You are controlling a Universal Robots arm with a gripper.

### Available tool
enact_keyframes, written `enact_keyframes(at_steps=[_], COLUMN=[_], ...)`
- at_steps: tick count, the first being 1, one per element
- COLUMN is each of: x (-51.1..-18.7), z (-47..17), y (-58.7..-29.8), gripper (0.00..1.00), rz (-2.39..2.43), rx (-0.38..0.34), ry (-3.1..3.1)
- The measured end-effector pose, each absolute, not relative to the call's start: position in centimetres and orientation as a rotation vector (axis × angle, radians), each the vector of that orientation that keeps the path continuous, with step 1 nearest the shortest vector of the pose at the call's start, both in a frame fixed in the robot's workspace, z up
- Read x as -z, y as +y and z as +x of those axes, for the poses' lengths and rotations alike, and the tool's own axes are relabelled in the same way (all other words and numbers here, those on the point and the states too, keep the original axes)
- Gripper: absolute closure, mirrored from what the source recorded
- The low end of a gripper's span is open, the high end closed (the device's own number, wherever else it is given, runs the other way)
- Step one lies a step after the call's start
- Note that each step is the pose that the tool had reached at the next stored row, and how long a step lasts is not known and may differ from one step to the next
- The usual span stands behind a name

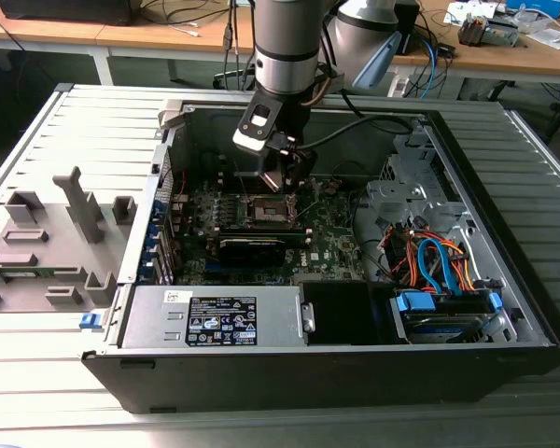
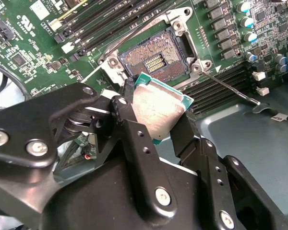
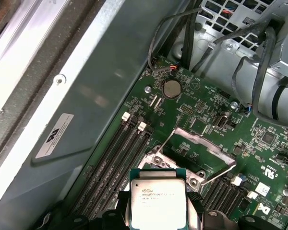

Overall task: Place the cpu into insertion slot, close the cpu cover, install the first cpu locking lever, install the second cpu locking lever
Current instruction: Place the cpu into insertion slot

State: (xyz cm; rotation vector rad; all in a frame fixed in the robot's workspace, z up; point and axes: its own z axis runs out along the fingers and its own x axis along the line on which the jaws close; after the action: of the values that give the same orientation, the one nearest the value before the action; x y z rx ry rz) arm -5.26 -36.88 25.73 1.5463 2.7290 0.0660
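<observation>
Black fingers of the gripper clasp the cpu by its edges, close to the open socket on the green motherboard.

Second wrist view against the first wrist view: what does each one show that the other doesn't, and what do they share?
Second wrist view, not the first: the insertion slot, its field of gold contacts bare. First wrist view, not the second: a round coin battery and a grey case wall bearing a white label. Both wrist views: the cpu, gripped by its edges in the jaws, above the green motherboard and its memory slots.
</observation>
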Motion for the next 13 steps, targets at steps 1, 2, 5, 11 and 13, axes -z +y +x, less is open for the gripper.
enact_keyframes(at_steps=[1, 2, 5, 11, 13], x=[-25.72, -25.72, -25.71, -25.69, -25.68], z=[-5.26, -5.26, -5.26, -5.26, -5.26], y=[-36.88, -36.88, -36.88, -36.88, -36.88], gripper=[0.45, 0.45, 0.45, 0.45, 0.45], rz=[1.548, 1.549, 1.553, 1.561, 1.564], rx=[-0.066, -0.066, -0.066, -0.066, -0.066], ry=[2.728, 2.727, 2.725, 2.720, 2.719])
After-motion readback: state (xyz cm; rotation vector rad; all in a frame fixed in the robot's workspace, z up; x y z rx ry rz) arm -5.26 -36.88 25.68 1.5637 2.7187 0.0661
